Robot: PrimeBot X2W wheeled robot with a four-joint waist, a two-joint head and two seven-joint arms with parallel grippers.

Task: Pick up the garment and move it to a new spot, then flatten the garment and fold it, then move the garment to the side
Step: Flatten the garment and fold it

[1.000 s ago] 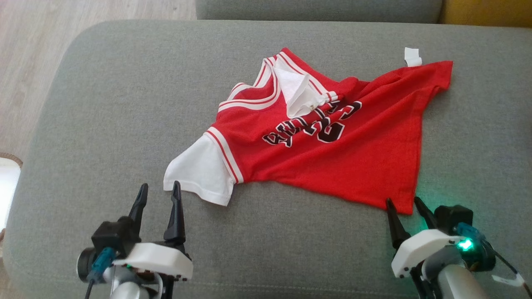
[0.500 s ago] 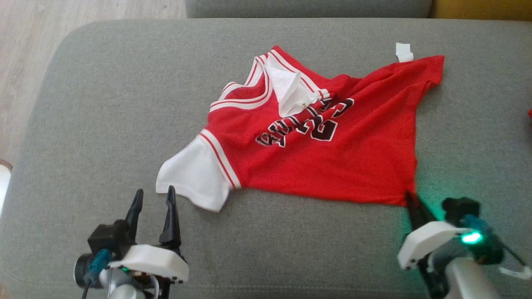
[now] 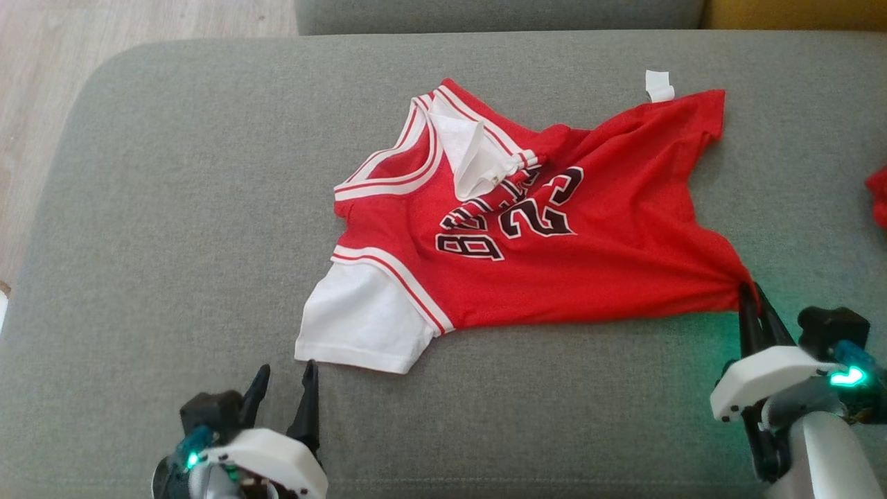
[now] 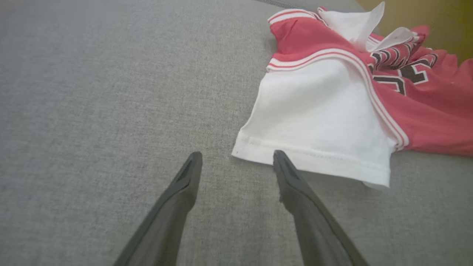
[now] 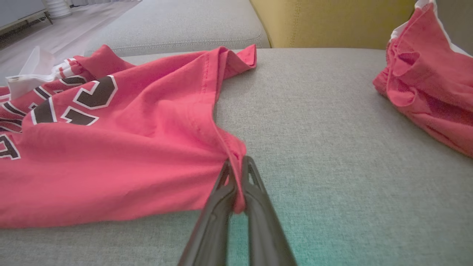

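A grey sofa cushion (image 3: 173, 208) carries the work. At its near left, the robot's left gripper (image 3: 287, 371) hovers with its fingers spread wide and holding nothing, the tips just short of the hem of the jersey's white sleeve (image 3: 360, 326). The red garment (image 3: 554, 277) lies across the middle of the cushion, numbers up, its body creased and the other white sleeve turned over onto the chest. At the near right corner of the hem, the right gripper (image 3: 752, 294) has its fingers pinched shut on a small bunch of red fabric, and taut folds fan out from that point. Further right, a second red cloth (image 3: 879, 197) sits well apart from the jersey.

The chief hazard appears to be a one-sided pull. With one corner held and the sleeve end free, a lift or drag from the right would likely swing the jersey round and deepen the creases. The pinch looks thin and close to the hem's edge, so the cloth could slide out under load. On the left, the fingers stand a shade outside the sleeve corner, and closing there may catch nothing. A long sweep right could run the jersey into the second cloth.
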